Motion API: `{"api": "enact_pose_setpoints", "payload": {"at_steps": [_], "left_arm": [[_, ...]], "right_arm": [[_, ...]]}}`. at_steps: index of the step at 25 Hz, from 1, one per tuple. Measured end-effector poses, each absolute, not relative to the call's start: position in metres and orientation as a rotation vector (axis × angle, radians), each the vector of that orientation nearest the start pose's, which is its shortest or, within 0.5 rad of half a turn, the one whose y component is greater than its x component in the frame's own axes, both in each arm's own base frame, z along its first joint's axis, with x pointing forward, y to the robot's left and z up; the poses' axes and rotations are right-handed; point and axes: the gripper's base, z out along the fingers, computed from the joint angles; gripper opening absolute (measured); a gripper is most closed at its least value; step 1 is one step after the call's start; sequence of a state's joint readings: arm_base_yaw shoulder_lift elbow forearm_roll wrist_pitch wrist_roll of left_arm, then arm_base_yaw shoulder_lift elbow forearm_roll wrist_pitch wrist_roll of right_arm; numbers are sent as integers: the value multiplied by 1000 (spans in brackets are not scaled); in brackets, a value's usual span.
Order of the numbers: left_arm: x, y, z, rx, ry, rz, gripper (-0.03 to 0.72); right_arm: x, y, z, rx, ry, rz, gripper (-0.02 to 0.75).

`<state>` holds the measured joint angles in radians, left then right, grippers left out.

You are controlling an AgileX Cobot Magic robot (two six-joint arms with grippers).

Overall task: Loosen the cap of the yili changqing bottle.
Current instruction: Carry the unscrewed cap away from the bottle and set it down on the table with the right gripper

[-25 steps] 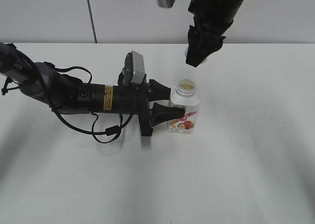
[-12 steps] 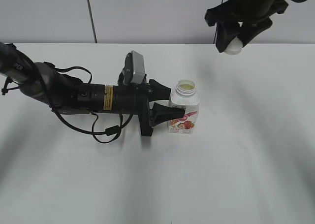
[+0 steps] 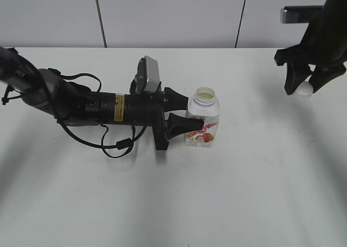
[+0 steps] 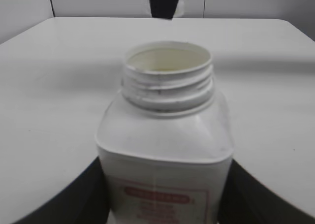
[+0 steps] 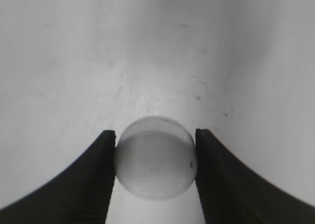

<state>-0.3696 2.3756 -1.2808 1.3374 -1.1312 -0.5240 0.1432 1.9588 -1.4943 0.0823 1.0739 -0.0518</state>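
Observation:
The yili changqing bottle (image 3: 203, 122) stands upright on the white table near the middle, its neck open and uncapped. In the left wrist view the bottle (image 4: 167, 135) fills the frame with bare threads showing. My left gripper (image 3: 187, 112) lies low on the table and is shut on the bottle's body from the left; its two fingers flank the bottle (image 4: 165, 194). My right gripper (image 3: 303, 87) is at the far right above the table, shut on the white cap (image 3: 302, 89). The right wrist view shows the cap (image 5: 155, 157) pinched between both fingers (image 5: 155, 160).
The white table (image 3: 244, 192) has a grey panelled wall behind it. The left arm and its cables (image 3: 81, 106) stretch across the left half of the table. The right arm shows as a dark strip in the left wrist view (image 4: 165, 2).
My right gripper has carried the cap from above the bottle's neck to the right and down, to the table's far right. The left gripper and the bottle have not moved.

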Motion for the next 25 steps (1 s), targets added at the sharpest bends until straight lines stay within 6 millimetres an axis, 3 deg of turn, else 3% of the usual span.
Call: {"api": "enact_pose_setpoints", "payload": {"at_steps": [8, 18, 25], "left_arm": [[362, -226, 68, 1364, 1391, -1013, 377], [362, -226, 68, 1363, 1390, -1015, 377], [362, -226, 68, 1363, 1391, -1014, 377]], "right_arm": [[379, 60, 143, -151, 2908, 114, 387], [382, 60, 114, -141, 2931, 109, 387], [381, 60, 112, -138, 2942, 113, 596]]}}
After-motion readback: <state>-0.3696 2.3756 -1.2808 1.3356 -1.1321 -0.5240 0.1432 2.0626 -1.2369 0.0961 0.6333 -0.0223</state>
